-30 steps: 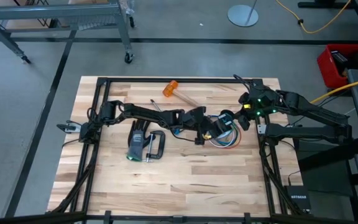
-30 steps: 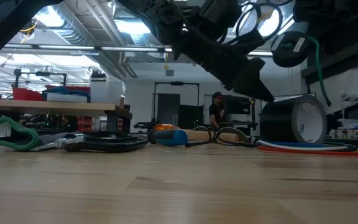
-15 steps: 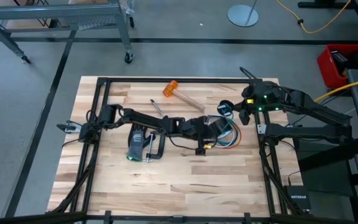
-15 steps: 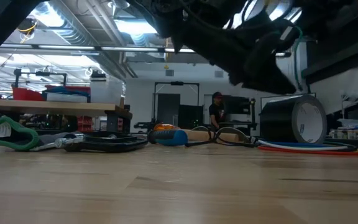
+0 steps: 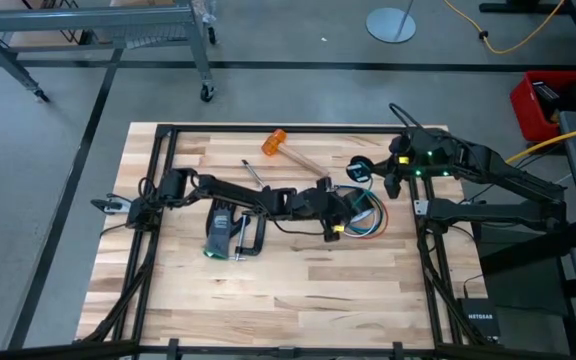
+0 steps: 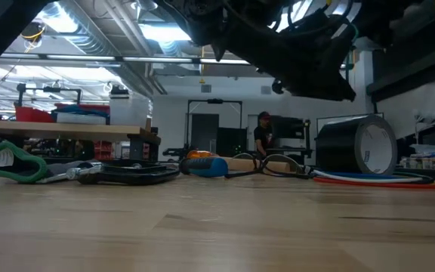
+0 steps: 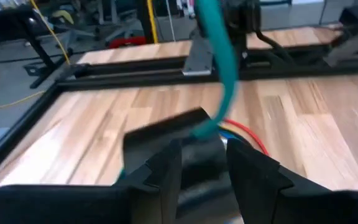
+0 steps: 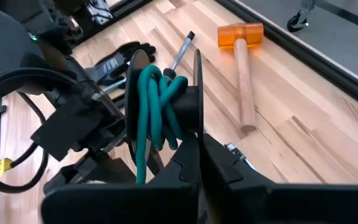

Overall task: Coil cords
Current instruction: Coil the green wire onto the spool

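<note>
Teal cord [image 8: 149, 102] wound on spool [image 8: 188, 102] clamped in right gripper [image 8: 194, 155], raised over table's right side; strand runs down to left gripper [image 7: 202, 163], part open, just beside

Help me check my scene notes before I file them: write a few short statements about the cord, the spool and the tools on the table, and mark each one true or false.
1. The teal-green flexible cord is wound around a black spool. True.
2. The right gripper holds that spool in its jaws. True.
3. The orange-headed wooden-handled mallet is held by the left gripper. False: it lies on the light wooden slatted table, apart from both grippers.
4. The black roll of tape stands on its edge on the table. True.
5. The black metal C-clamp lies beside the right arm's base. False: it lies on the left half of the table, under the left arm.
</note>
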### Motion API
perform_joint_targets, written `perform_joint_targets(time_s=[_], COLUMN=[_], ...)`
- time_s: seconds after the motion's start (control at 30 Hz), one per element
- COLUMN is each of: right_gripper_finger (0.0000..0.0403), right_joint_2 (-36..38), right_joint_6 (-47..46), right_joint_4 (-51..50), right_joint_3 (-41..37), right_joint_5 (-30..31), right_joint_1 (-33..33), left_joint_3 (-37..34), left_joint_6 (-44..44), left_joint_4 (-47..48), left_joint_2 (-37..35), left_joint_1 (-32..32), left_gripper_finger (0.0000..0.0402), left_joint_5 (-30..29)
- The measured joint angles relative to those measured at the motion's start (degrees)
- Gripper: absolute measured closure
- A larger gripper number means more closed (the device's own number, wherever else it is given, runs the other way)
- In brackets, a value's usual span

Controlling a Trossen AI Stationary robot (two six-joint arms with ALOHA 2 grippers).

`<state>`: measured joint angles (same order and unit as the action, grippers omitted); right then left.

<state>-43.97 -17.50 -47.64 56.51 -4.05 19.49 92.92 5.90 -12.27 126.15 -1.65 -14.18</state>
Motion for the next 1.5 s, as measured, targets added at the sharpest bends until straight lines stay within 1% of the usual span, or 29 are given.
perform_joint_targets(time_s=[0.23,0.6,0.67,0.73,0.87,0.9,1.0,1.17,1.27,1.4,1.5], right_gripper_finger=[0.0402,0.0402,0.0402,0.0402,0.0402,0.0401,0.0401,0.0401,0.0401,0.0401,0.0401], right_joint_2=[0.0,0.2,0.3,0.3,0.4,0.4,0.4,0.4,0.4,0.6,0.5], right_joint_6=[0.2,1.0,1.0,1.0,1.0,1.0,0.9,0.8,0.8,0.9,0.9], right_joint_4=[1.4,1.3,1.3,1.3,1.3,1.3,1.3,0.9,-0.7,-4.5,-8.7], right_joint_3=[0.0,0.0,0.0,0.0,0.0,0.0,0.0,0.0,0.0,0.0,0.0], right_joint_5=[0.0,0.0,0.0,0.0,0.0,0.0,-1.0,-4.4,-6.9,-9.8,-10.8], right_joint_1=[0.0,0.0,0.0,0.0,0.0,0.0,0.0,0.0,0.0,0.0,0.0], left_joint_3=[0.0,0.0,0.0,0.0,0.0,0.0,0.0,0.0,0.0,0.0,0.2], left_joint_6=[0.4,0.5,0.6,0.6,0.7,0.7,0.9,3.7,4.5,4.6,4.7], left_joint_4=[-5.5,-3.4,-3.4,-3.4,-3.3,-3.3,-3.2,-2.3,0.3,8.2,14.0], left_joint_2=[0.0,0.0,0.0,0.0,0.0,0.0,0.0,0.0,0.0,-0.1,-0.6], left_joint_1=[0.1,0.2,0.2,0.2,0.2,0.2,0.2,0.2,0.3,0.7,1.2], left_gripper_finger=[0.0286,0.0288,0.0298,0.0318,0.0379,0.0389,0.0391,0.0397,0.0398,0.0398,0.0399], left_joint_5=[0.0,0.0,0.0,0.0,0.0,0.0,0.0,0.0,-1.9,-7.2,-9.1])
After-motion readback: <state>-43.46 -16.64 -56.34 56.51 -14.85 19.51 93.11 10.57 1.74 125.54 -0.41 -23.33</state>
